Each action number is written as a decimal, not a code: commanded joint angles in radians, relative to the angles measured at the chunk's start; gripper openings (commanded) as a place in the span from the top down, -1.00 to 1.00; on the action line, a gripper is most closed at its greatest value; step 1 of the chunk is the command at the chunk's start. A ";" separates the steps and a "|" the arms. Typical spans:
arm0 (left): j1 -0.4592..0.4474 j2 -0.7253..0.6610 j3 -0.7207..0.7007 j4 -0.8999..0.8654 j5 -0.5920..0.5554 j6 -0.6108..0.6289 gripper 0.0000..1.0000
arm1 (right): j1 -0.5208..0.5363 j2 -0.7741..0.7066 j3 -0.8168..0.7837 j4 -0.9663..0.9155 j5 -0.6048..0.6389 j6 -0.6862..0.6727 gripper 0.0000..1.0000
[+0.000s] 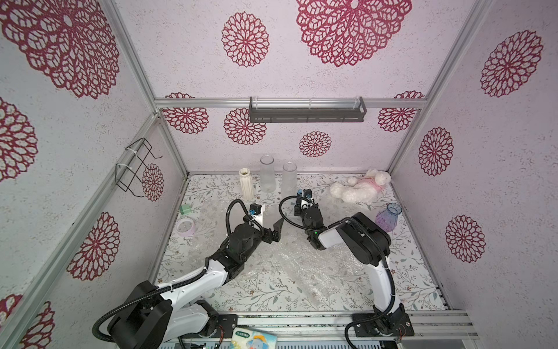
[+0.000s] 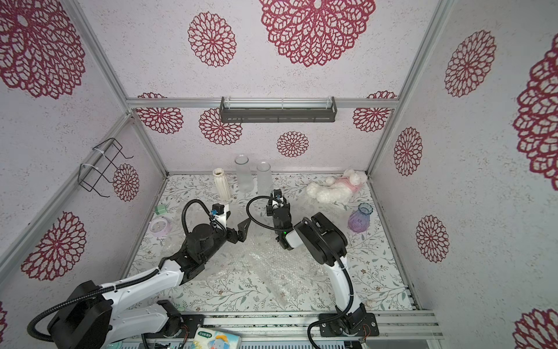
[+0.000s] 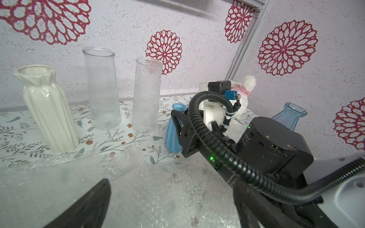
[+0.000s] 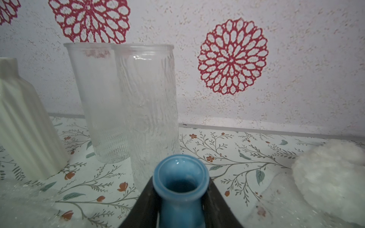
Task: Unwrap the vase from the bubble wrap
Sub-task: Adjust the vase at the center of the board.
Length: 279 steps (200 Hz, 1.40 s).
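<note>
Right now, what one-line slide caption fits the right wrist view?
Right gripper grips a bare blue vase by its neck, upright before a textured clear glass vase.

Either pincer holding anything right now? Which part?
Right pincer grips the blue vase by its narrow neck, just under the flared rim. Left pincer is open and holds nothing.

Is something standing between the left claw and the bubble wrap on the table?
Nothing visible. The open left claw hangs above the bubble wrap, and the left wrist view shows only bare sheet between its fingers.
</note>
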 commanded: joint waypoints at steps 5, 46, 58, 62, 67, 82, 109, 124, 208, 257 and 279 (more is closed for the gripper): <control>0.006 -0.005 -0.005 0.046 -0.001 -0.019 -0.98 | -0.006 0.000 0.024 0.113 -0.003 0.028 0.24; 0.006 0.000 -0.007 0.047 -0.001 -0.022 -0.98 | -0.002 0.006 0.010 0.144 -0.006 0.011 0.16; 0.006 0.000 -0.005 0.048 0.000 -0.022 -0.98 | 0.001 0.004 0.012 0.144 -0.006 -0.001 0.12; 0.006 0.000 -0.006 0.048 -0.001 -0.023 -0.98 | 0.001 0.005 0.013 0.141 -0.004 -0.003 0.11; 0.006 0.000 -0.004 0.048 0.000 -0.023 -0.98 | 0.003 0.005 0.014 0.139 -0.002 -0.004 0.10; 0.006 0.002 -0.005 0.049 -0.001 -0.024 -0.98 | 0.003 0.007 0.015 0.145 -0.001 -0.006 0.05; 0.006 -0.003 -0.006 0.046 -0.001 -0.024 -0.98 | 0.006 0.004 0.016 0.148 0.005 -0.008 0.00; 0.006 -0.007 -0.008 0.042 -0.002 -0.023 -0.98 | 0.009 0.000 0.016 0.148 0.003 -0.014 -0.08; 0.016 -0.070 0.008 -0.066 -0.079 -0.031 -0.94 | 0.032 -0.198 -0.053 0.074 0.031 -0.087 -0.77; 0.030 -0.199 0.066 -0.301 -0.265 -0.037 -0.94 | 0.063 -0.588 -0.254 -0.265 0.108 -0.095 -0.97; 0.052 -0.240 0.075 -0.398 -0.413 -0.029 -0.94 | 0.061 -0.794 -0.402 -0.387 0.199 -0.098 -0.97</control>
